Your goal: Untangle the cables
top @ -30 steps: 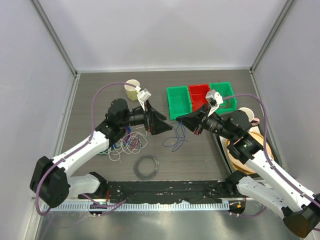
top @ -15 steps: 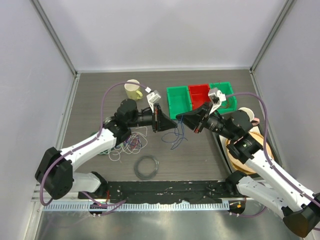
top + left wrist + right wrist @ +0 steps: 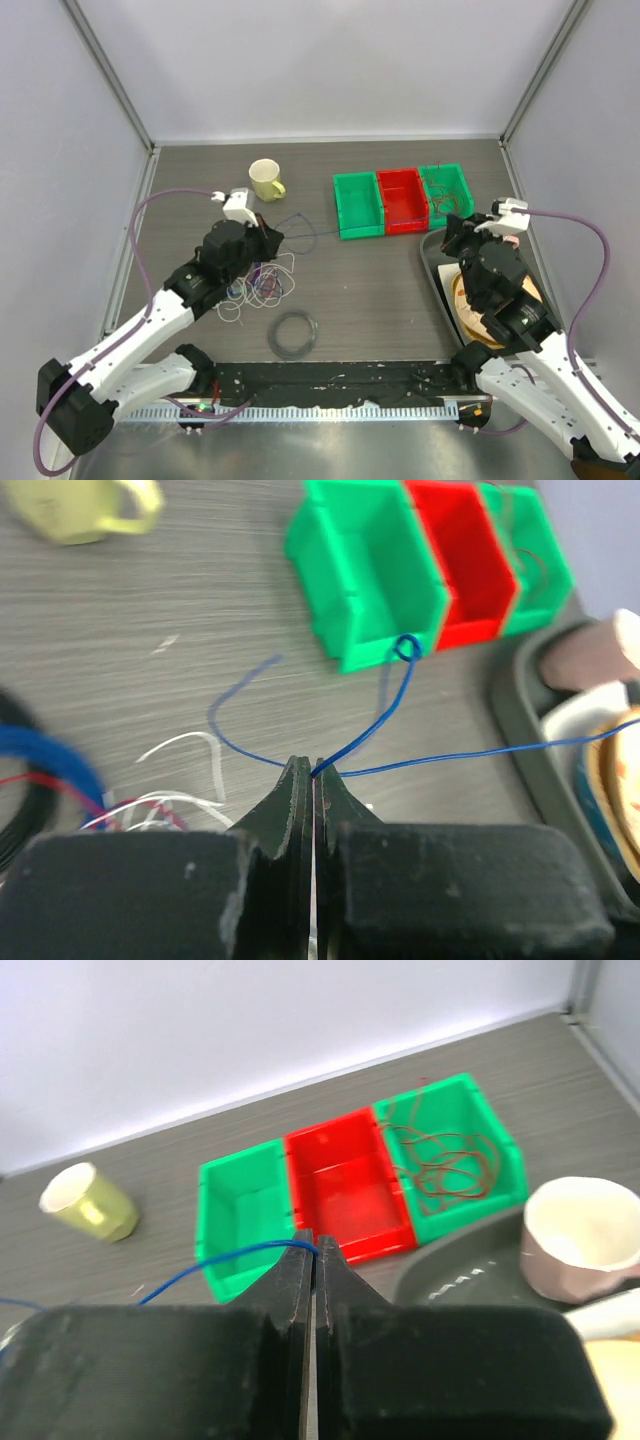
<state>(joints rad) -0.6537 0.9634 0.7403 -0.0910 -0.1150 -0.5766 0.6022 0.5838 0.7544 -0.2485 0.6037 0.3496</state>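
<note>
A thin blue cable [image 3: 450,757] runs between my two grippers. My left gripper [image 3: 314,770] is shut on it, and the cable makes a small loop [image 3: 405,648] against the front of the green bin. My right gripper [image 3: 316,1246] is shut on the same blue cable [image 3: 220,1260], which trails off to the left. In the top view the left gripper [image 3: 272,236] sits just above the tangle of white, red and purple cables [image 3: 262,285]. The right gripper [image 3: 447,228] hangs over the tray's left edge.
A dark grey coiled ring [image 3: 294,333] lies near the front. At the back stand a yellow mug [image 3: 265,178] and green [image 3: 358,203], red [image 3: 402,198] and green [image 3: 445,188] bins; the last holds a brown wire [image 3: 445,1160]. A tray [image 3: 437,268] with a pink cup [image 3: 585,1230] sits at the right.
The left gripper has shut on the blue cable and drawn back to the left. The right gripper has pulled away to the right, so the cable now spans the gap between them.
</note>
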